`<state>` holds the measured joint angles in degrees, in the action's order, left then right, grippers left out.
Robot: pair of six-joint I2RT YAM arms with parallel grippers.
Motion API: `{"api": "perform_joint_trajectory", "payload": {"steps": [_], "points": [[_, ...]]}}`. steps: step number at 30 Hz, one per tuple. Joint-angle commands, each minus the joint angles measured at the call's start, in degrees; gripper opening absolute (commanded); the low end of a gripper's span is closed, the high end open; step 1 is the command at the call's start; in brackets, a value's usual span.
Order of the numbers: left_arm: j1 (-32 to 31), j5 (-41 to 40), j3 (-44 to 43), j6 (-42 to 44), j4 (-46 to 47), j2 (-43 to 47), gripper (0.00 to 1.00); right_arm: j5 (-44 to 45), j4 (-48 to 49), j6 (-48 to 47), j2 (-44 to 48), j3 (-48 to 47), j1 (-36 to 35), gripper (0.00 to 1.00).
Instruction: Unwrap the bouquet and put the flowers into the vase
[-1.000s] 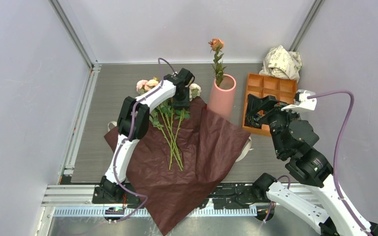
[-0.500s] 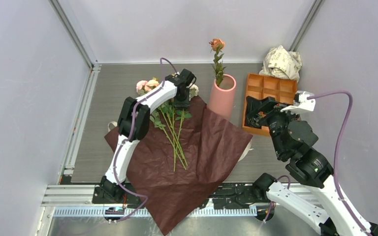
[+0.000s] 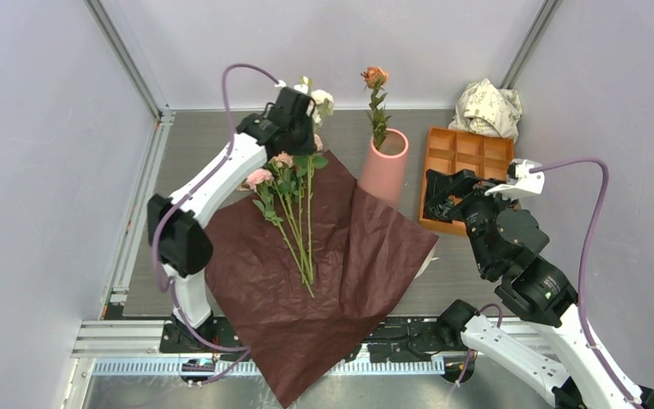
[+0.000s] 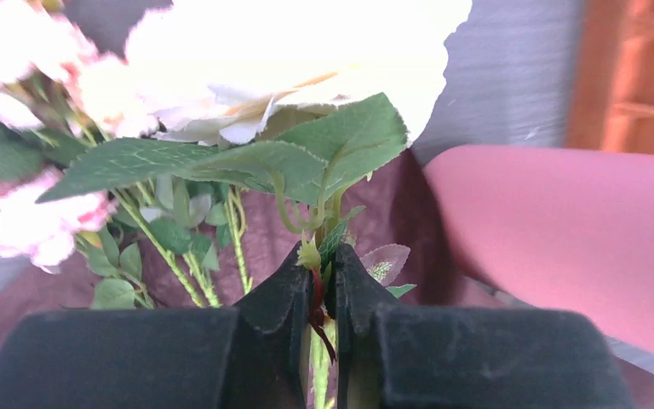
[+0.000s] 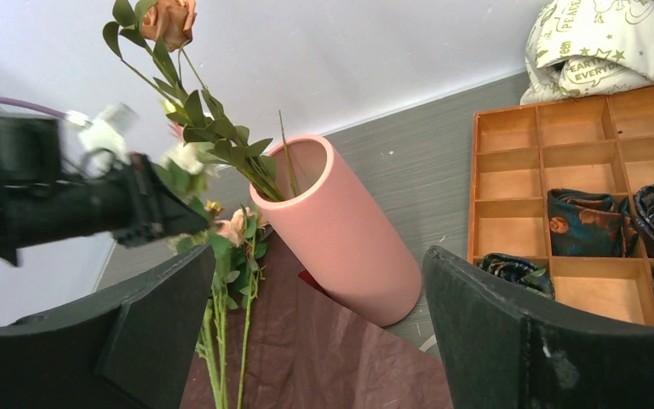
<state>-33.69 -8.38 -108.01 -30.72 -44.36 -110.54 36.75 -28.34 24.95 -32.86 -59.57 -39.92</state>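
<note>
The left arm stretches from its base, elbow out wide and wrist raised, to a spot left of the plain matte pink cylinder vase (image 3: 383, 166). Its left gripper (image 4: 322, 273) is clenched on the thin green stem of a cream rose (image 3: 319, 100), just under the leaves. The right arm is folded, its wrist aimed at the vase from the right. The right gripper (image 3: 443, 192) hangs over the orange compartment tray (image 3: 468, 153) with jaws spread wide, holding nothing.

One peach rose (image 3: 375, 77) stands in the vase. The remaining pink roses on long green stems (image 3: 294, 213) lie left of the vase on the flattened dark red crinkled paper (image 3: 341, 281).

The grey wood-grain table (image 3: 196, 170) sits between pale walls. Behind the tray, the crumpled white paper ball (image 5: 613, 38) reads "PEACE" and "EARTH".
</note>
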Motion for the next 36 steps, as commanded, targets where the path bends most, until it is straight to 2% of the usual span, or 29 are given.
{"api": "perform_joint_trajectory", "payload": {"steps": [1, 8, 14, 19, 21, 26, 31, 36], "points": [[-0.31, 0.3, 1.42, 2.66, 7.05, 9.55, 0.04, 0.28, 1.08, 0.98, 1.06, -0.19, 0.03, 0.96], [-0.97, 3.5, 0.74, 6.09, 14.8, 22.33, 0.04, 1.97, 0.03, 0.36, 1.97, -0.13, 0.09, 0.96], [-4.22, 9.59, 2.78, 7.97, 29.45, 30.75, 0.07, 4.06, -0.56, 0.1, 3.06, 0.24, 0.1, 0.97], [-10.77, 11.61, 4.73, 12.79, 44.71, 33.36, 0.08, 4.79, -1.71, 0.65, 4.45, -0.17, 0.02, 0.97], [-13.47, 11.59, 4.44, 15.65, 49.7, 32.9, 0.09, 5.11, -2.52, 1.0, 5.06, -0.32, 0.07, 0.97], [-18.16, 12.13, -2.02, 22.08, 54.21, 28.2, 0.09, 5.76, -4.26, 1.5, 6.36, -0.44, 0.06, 0.97], [-20.6, 10.11, -7.68, 28.76, 57.87, 21.83, 0.11, 6.35, -3.87, 1.43, 7.26, 0.62, 0.1, 0.97], [-20.93, 8.83, -16.01, 33.2, 57.65, 14.14, 0.11, 6.67, -3.58, 0.98, 6.78, 1.44, 0.03, 0.97]]}}
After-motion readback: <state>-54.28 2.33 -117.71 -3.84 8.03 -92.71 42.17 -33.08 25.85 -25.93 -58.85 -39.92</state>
